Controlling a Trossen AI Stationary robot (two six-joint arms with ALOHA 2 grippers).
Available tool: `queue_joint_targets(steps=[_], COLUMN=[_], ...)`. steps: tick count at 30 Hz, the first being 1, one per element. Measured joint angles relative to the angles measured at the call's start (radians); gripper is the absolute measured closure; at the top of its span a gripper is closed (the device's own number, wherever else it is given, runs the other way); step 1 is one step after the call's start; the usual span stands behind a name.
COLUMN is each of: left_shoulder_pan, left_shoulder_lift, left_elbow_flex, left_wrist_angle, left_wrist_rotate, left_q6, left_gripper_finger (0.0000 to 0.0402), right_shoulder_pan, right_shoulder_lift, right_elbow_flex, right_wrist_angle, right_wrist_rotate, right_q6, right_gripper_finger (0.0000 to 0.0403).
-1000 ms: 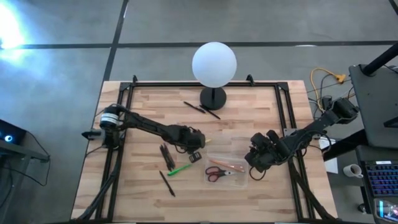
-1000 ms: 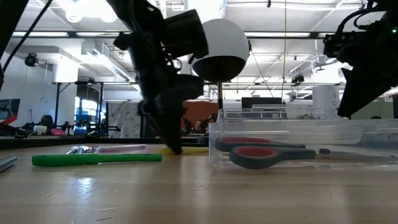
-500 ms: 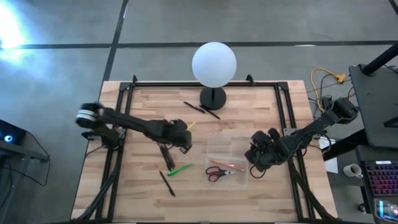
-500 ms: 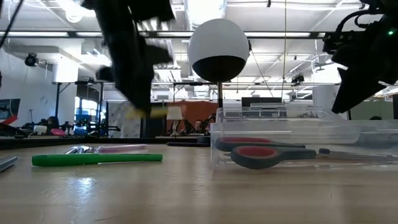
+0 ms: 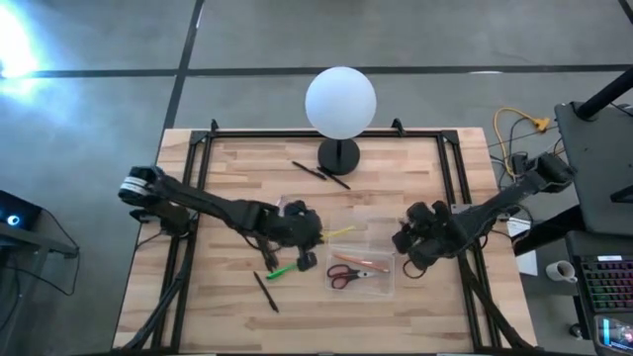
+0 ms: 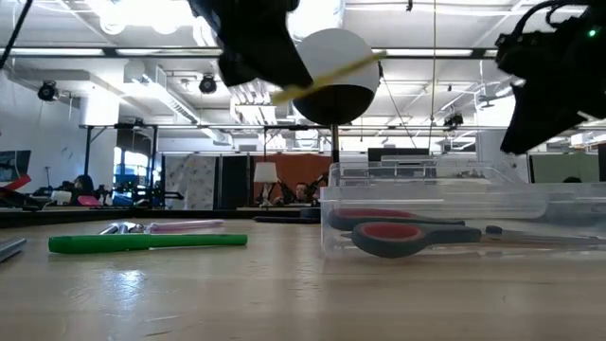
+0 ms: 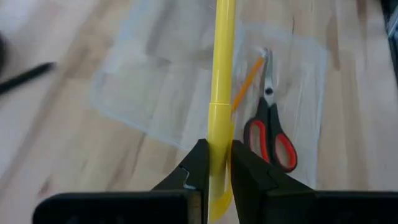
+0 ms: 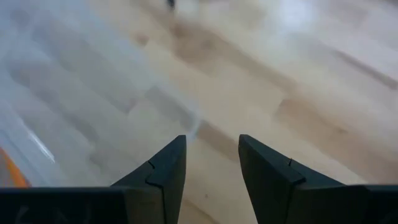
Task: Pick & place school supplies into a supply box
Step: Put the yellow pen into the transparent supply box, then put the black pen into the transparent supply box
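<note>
Our left gripper is closed on the thin yellow pen, held high so it can clear the wall of the small clear plastic box at its 3 o'clock. Beyond the box, our right gripper waits empty, jaws partly open. The box edges are faint to us.

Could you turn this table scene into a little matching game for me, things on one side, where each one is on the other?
Things:
1. thin yellow pen
2. small red-handled scissors
3. green pen
4. white globe lamp

Places:
A. lying on the bare wooden table
B. standing at the table's far edge
C. pinched in the left claw
D. inside the clear plastic box

Pairs: 1-C, 2-D, 3-A, 4-B
</note>
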Motion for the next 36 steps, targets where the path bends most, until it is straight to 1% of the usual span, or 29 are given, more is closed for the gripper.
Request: queue_joint_targets(steps=[3,6,9,11,13,15,18,20,21,24,26,27,30,32,34,36], left_shoulder_pan=[-0.025,-0.046,-0.044,-0.031,-0.016,-0.009,-0.011,-0.012,-0.012,-0.012,-0.012,-0.012,-0.004,0.013,0.047,0.095], left_shoulder_lift=[0.098,0.215,0.336,0.400,0.451,0.498,0.558,0.574,0.574,0.556,0.544,0.534,0.488,0.455,0.428,0.403], left_elbow_flex=[0.074,0.193,0.325,0.398,0.461,0.511,0.571,0.615,0.637,0.703,0.744,0.763,0.810,0.817,0.792,0.736], left_wrist_angle=[0.033,0.033,-0.021,-0.059,-0.085,-0.120,-0.208,-0.269,-0.303,-0.433,-0.538,-0.588,-0.745,-0.841,-0.886,-0.893], left_wrist_rotate=[0.036,0.047,0.060,0.097,0.166,0.229,0.248,0.246,0.235,0.157,0.092,0.042,-0.110,-0.178,-0.196,-0.196], left_q6=[0.026,0.089,0.160,0.188,0.192,0.177,0.151,0.148,0.146,0.145,0.150,0.149,0.124,0.119,0.176,0.290], left_gripper_finger=[0.0377,0.0377,0.0377,0.0377,0.0374,0.0352,0.0303,0.0270,0.0256,0.0221,0.0208,0.0205,0.0206,0.0212,0.0221,0.0229], right_shoulder_pan=[0.000,0.000,-0.002,-0.002,-0.002,-0.002,-0.001,0.000,0.000,0.000,0.000,0.000,-0.003,-0.003,-0.006,-0.015], right_shoulder_lift=[-0.096,-0.183,-0.240,-0.264,-0.274,-0.274,-0.265,-0.253,-0.249,-0.235,-0.229,-0.229,-0.233,-0.234,-0.233,-0.230], right_elbow_flex=[-0.001,-0.008,-0.011,-0.013,-0.014,-0.016,-0.016,-0.017,-0.017,-0.017,-0.017,-0.017,-0.017,-0.017,-0.017,-0.017], right_wrist_angle=[-0.041,-0.046,-0.045,-0.045,-0.045,-0.046,-0.045,-0.043,-0.043,-0.039,-0.037,-0.035,-0.026,-0.016,-0.002,0.030], right_wrist_rotate=[0.023,0.024,0.002,-0.026,-0.052,-0.077,-0.100,-0.111,-0.114,-0.114,-0.108,-0.106,-0.094,-0.070,-0.046,-0.026], right_q6=[-0.006,-0.096,-0.166,-0.198,-0.212,-0.224,-0.227,-0.242,-0.250,-0.276,-0.292,-0.300,-0.304,-0.307,-0.325,-0.369], right_gripper_finger=[0.0266,0.0266,0.0266,0.0266,0.0266,0.0266,0.0266,0.0266,0.0266,0.0266,0.0266,0.0266,0.0266,0.0266,0.0266,0.0266])
